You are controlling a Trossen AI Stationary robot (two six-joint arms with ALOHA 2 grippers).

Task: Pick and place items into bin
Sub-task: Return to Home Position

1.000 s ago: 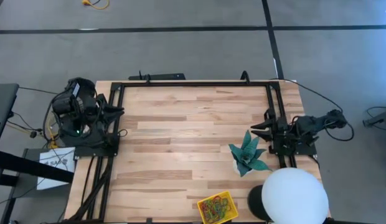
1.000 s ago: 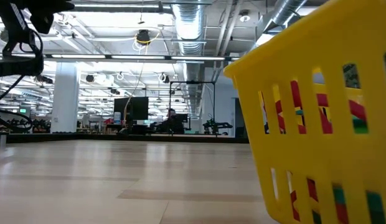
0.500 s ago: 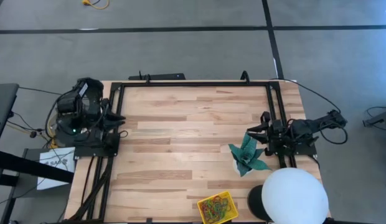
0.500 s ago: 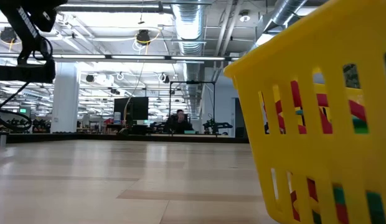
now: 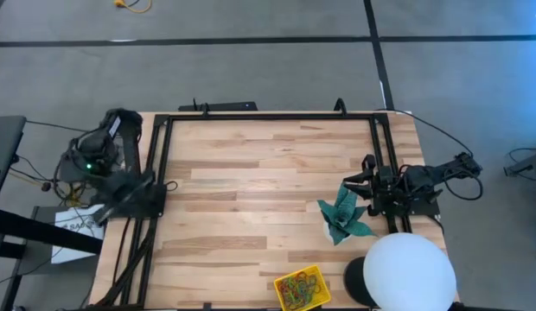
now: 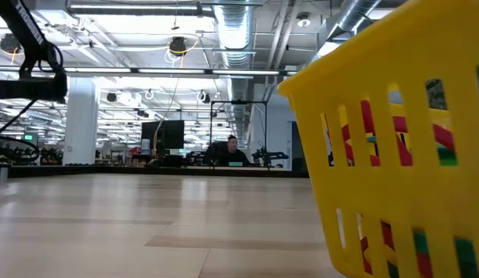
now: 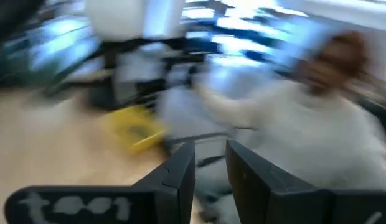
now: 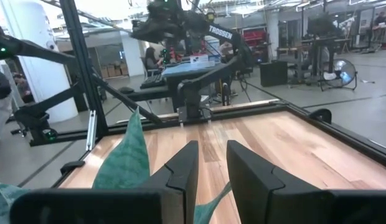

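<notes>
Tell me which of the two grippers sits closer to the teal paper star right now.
The right gripper, at the table's right edge, almost touching the teal paper star. The left gripper is off the opposite, left side of the table, far from it.

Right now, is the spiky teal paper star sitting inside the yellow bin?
No. In the high view the teal star sits on the bare wood near the right arm, apart from the yellow bin, which holds only colourful loops.

Left arm (image 5: 108, 164) folded at table's left edge, right gripper (image 5: 361, 177) well above the table, jaws seemingly narrowly parted
</notes>
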